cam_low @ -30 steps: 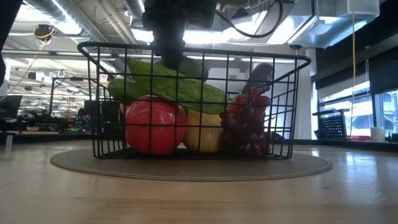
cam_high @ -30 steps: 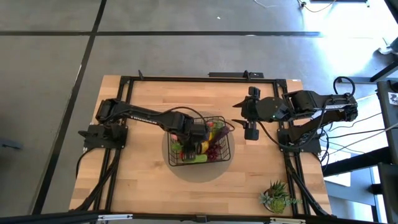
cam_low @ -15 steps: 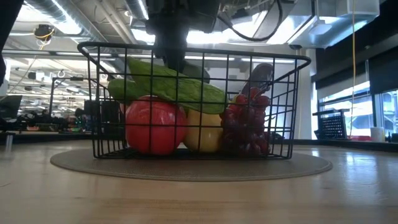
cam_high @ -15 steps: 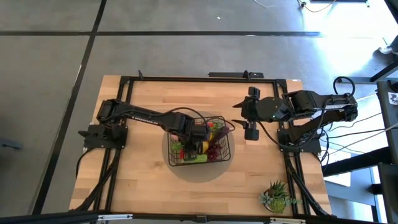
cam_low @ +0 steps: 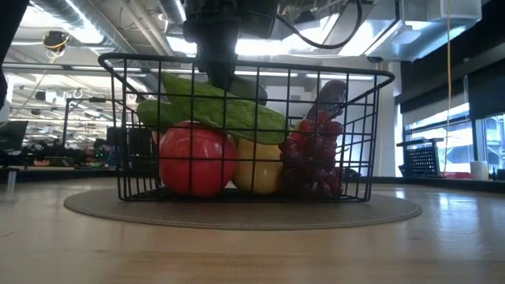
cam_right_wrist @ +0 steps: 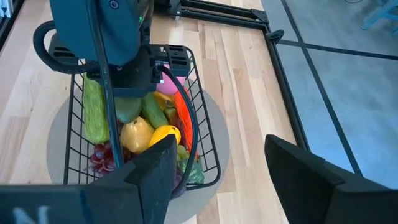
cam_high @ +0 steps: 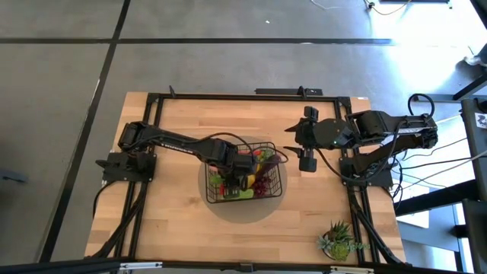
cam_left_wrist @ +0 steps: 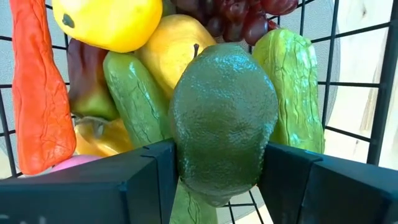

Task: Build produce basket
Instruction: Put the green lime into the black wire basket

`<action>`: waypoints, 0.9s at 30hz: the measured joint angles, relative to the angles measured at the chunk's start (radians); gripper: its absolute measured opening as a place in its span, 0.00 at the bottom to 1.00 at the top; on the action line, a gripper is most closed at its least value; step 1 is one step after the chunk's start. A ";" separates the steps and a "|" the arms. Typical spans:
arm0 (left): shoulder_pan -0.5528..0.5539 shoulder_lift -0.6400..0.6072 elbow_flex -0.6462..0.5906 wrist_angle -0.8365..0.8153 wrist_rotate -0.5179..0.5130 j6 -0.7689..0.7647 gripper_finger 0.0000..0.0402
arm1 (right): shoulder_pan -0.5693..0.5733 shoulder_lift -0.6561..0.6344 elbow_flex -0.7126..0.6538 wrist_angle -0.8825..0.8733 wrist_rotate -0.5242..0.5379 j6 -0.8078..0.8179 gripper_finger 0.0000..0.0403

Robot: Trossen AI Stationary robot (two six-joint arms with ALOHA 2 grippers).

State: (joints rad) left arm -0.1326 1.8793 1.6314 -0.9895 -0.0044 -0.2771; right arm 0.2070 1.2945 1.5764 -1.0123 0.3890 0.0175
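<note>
Now we see little change from a second ago: our left gripper (cam_left_wrist: 217, 174) still hangs inside the black wire-mesh basket (cam_high: 271, 190), its jaws slightly wider yet touching the dark green pebbled avocado (cam_left_wrist: 222, 118). Beneath lie cucumbers, lemons, dark grapes and an orange-red chilli (cam_left_wrist: 38, 93). Right of the basket, our right gripper (cam_high: 306, 158) waits above bare table with jaws spread.

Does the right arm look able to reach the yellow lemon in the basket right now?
Probably not easily: the left gripper hangs over the basket beside the yellow lemon, crowding the way in. The right gripper waits open, outside.
</note>
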 joint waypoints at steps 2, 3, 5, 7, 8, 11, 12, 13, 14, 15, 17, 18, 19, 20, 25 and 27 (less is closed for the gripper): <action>0.000 0.000 0.000 0.001 0.000 0.000 0.39 | 0.000 0.000 0.000 -0.001 0.001 0.000 0.59; 0.000 0.000 0.000 0.002 0.000 0.000 0.39 | 0.000 0.000 0.000 -0.001 0.001 0.002 0.59; 0.000 0.000 0.000 0.004 0.000 0.000 0.39 | 0.000 0.000 0.000 -0.001 0.001 0.005 0.59; 0.000 0.000 0.000 0.004 0.000 0.000 0.39 | 0.000 0.000 0.000 0.001 0.001 0.000 0.59; 0.000 0.000 0.000 0.004 0.000 0.000 0.39 | 0.000 0.000 0.000 0.002 0.001 0.001 0.59; 0.000 0.000 0.000 0.004 0.000 -0.005 0.39 | 0.000 0.000 0.000 0.005 0.001 0.002 0.59; 0.000 0.000 0.000 0.004 0.000 -0.005 0.39 | 0.000 0.000 0.000 0.005 0.001 0.002 0.59; 0.000 0.000 0.000 0.004 0.000 -0.006 0.39 | 0.000 0.000 0.000 0.005 0.001 0.002 0.59; 0.000 0.000 0.000 0.004 0.000 -0.006 0.39 | 0.000 0.000 0.000 0.005 0.001 0.002 0.59; 0.000 0.000 0.000 0.004 0.000 -0.006 0.39 | 0.000 0.000 0.000 0.005 0.001 0.001 0.59; 0.000 0.000 0.000 0.004 0.000 -0.007 0.39 | 0.000 0.000 0.000 0.005 0.001 0.001 0.59; 0.000 0.000 0.000 0.004 0.000 -0.007 0.39 | 0.000 0.000 0.000 0.005 0.001 0.001 0.59; 0.000 0.000 0.000 0.005 0.002 -0.004 0.39 | 0.000 0.000 0.000 0.005 0.001 0.001 0.59; -0.001 0.000 0.000 0.005 0.010 -0.003 0.39 | 0.000 0.000 0.000 0.005 0.001 0.001 0.59; -0.004 0.000 0.000 0.005 0.029 -0.001 0.39 | 0.000 0.000 0.000 0.006 0.001 0.001 0.59; -0.008 0.000 0.000 0.010 0.029 0.001 0.39 | 0.000 0.000 0.000 0.006 0.001 0.001 0.59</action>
State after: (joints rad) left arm -0.1405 1.8790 1.6314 -0.9800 0.0246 -0.2765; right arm 0.2072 1.2945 1.5762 -1.0065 0.3897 0.0185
